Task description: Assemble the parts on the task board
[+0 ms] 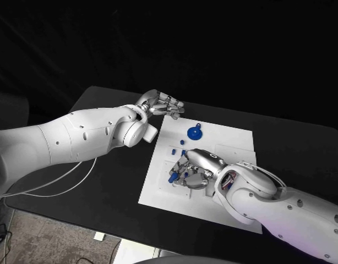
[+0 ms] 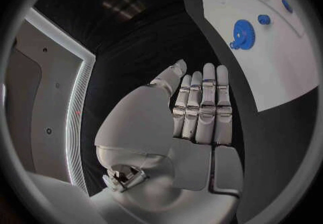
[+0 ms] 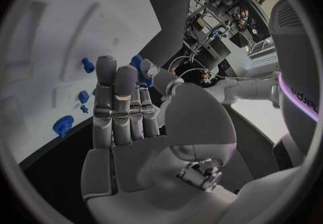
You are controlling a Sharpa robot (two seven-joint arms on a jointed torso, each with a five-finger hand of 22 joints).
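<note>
White task board point(image 1: 224, 144) flat in the middle of the black tabletop point(image 1: 97, 104). Blue gear point(image 1: 195, 132) near the board's far edge, apart from both hands. Left hand point(image 1: 161, 105) just beyond the board's far left corner, over the tabletop, fingers straight and side by side, holding nothing. Right hand point(image 1: 194, 168) well above the board's near left part, over small blue parts point(image 1: 172, 177); fingers curled, a blue piece point(image 3: 139, 68) showing behind the fingertips, grip impossible to tell.

The right hand point(image 1: 194, 169) covers part of the task board point(image 1: 224, 137), hiding whatever sits beneath its fingers; whether it grips the small blue part point(image 1: 172, 177) is unclear.
</note>
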